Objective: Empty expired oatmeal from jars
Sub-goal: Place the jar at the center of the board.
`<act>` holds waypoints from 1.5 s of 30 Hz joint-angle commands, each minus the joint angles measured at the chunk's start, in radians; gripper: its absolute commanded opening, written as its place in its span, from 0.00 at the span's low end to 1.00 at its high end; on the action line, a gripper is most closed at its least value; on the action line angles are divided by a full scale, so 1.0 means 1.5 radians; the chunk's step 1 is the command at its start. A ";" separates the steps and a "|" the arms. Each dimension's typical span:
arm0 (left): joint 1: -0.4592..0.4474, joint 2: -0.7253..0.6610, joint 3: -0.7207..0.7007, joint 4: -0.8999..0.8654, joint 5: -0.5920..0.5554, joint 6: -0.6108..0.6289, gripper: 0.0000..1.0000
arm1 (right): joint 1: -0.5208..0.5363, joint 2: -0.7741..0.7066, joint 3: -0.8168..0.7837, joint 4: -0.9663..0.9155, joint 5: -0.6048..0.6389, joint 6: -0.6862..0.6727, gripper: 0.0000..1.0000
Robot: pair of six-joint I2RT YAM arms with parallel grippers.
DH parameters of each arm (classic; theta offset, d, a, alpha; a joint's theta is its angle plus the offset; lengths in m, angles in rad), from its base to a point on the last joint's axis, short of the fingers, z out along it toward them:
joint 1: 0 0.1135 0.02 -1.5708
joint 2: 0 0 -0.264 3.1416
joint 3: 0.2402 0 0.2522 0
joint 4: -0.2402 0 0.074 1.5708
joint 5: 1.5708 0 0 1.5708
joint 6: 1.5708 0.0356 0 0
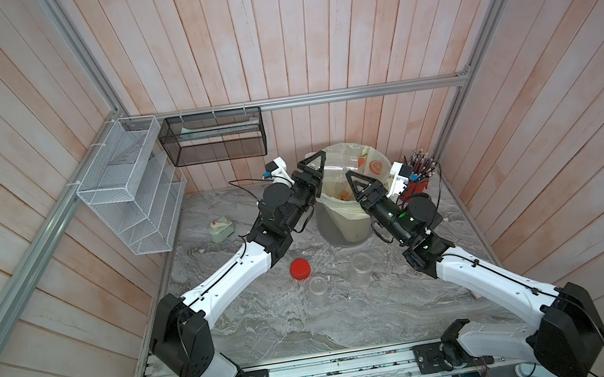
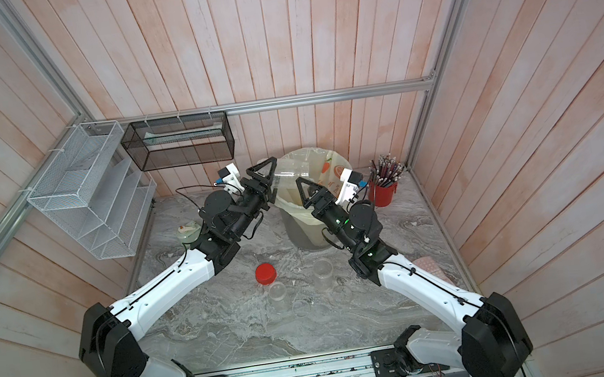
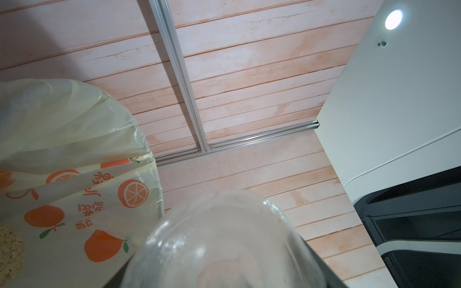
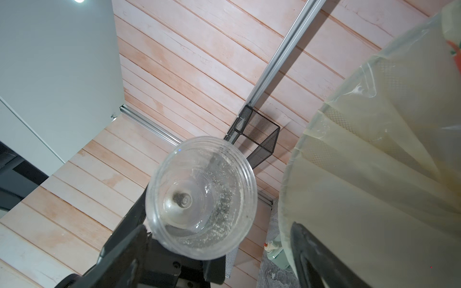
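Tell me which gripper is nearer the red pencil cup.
Right. The right gripper hangs over the bin, next to the red pencil cup; the left gripper, holding a clear jar, is at the bin's opposite side.

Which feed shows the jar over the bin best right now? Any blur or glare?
Left wrist: the clear jar sits too close, blurred; a ceiling lamp flares. Right wrist: its mouth is sharp, residue visible. Both top views: wall planks bow from wide-angle distortion.

A robotics lab test cell dressed as a home corner: plank-printed wall panels hang on an aluminium extrusion frame. At upper left a white wire rack is zip-tied to it. Along the bottom edge, the left arm and right arm are bolted to a slotted rail beside a marble-patterned tabletop.
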 commanded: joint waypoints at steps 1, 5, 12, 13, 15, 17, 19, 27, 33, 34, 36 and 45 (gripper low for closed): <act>-0.006 -0.022 -0.028 0.051 -0.020 -0.031 0.36 | 0.009 0.008 0.025 0.056 0.020 0.011 0.91; -0.010 -0.029 -0.040 0.059 -0.021 -0.041 0.36 | 0.017 0.025 0.030 0.073 0.015 0.026 0.91; -0.036 -0.043 -0.071 0.087 -0.044 -0.053 0.34 | 0.030 0.059 0.050 0.093 0.007 0.043 0.91; -0.037 -0.045 -0.078 0.092 -0.043 -0.057 0.34 | 0.031 0.061 0.050 0.096 0.007 0.043 0.91; -0.037 -0.058 -0.097 0.100 -0.048 -0.066 0.34 | 0.035 0.064 0.049 0.099 0.009 0.044 0.91; -0.038 -0.070 -0.112 0.101 -0.051 -0.071 0.34 | 0.040 0.069 0.051 0.101 0.009 0.041 0.91; -0.040 -0.080 -0.123 0.101 -0.053 -0.073 0.34 | 0.049 0.077 0.053 0.105 0.011 0.042 0.91; -0.048 -0.114 -0.171 0.108 -0.055 -0.093 0.34 | 0.084 0.106 0.050 0.145 0.037 0.033 0.89; -0.053 -0.136 -0.206 0.114 -0.060 -0.105 0.34 | 0.099 0.113 0.053 0.147 0.045 0.028 0.87; -0.054 -0.139 -0.210 0.113 -0.060 -0.105 0.34 | 0.101 0.115 0.053 0.149 0.046 0.027 0.87; -0.056 -0.144 -0.216 0.114 -0.059 -0.105 0.34 | 0.107 0.120 0.054 0.154 0.048 0.024 0.86; -0.059 -0.157 -0.247 0.125 -0.047 -0.109 0.38 | 0.129 0.129 0.053 0.162 0.053 0.015 0.72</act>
